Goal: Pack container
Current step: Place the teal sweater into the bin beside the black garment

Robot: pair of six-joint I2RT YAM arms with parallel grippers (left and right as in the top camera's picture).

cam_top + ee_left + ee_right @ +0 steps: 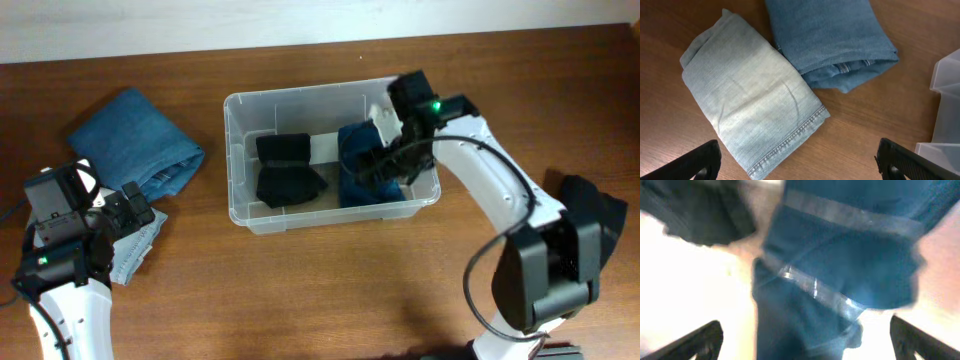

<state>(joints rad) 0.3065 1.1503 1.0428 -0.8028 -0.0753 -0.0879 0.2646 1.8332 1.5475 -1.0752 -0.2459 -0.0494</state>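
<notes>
We judge placing: right claw [385, 165] wide open, empty, over blue garment [355, 140] in container [300, 95] — next, lift clear.

My right gripper [380, 167], jaws spread, hangs low over the dark blue garment [355, 145] and blocks the right half of the container [300, 94]. The black garment [288, 172] fills the left half, so I see only a narrow bare strip between them. Bare table [890, 105] lies open between the folded jeans [830, 40] and the container's wall.
</notes>
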